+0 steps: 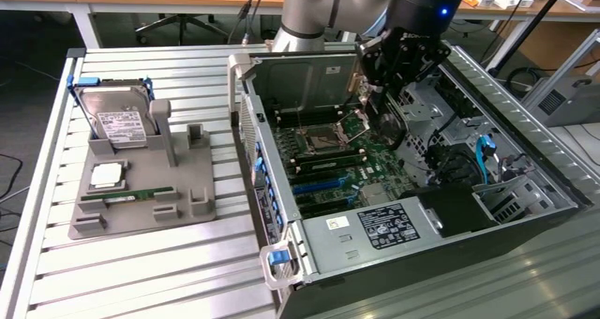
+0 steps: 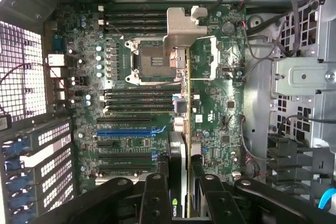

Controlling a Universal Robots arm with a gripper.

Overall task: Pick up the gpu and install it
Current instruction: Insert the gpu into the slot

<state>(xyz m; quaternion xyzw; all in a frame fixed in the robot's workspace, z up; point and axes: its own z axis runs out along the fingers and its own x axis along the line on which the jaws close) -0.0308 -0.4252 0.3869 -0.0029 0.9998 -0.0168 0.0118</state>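
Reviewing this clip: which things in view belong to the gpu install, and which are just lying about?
Job in hand: the gpu, clamped edge-on in the gripper; the motherboard in the open computer case beneath it.
Lying about: hard drive, memory stick and processor chip, all on the grey holder beside the case.

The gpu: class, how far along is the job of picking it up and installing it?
Done: the gpu is picked up, clamped edge-on in the gripper. In hand: it hangs over the motherboard inside the open case. Left: installing; the card runs crosswise to the blue slot, not seated.
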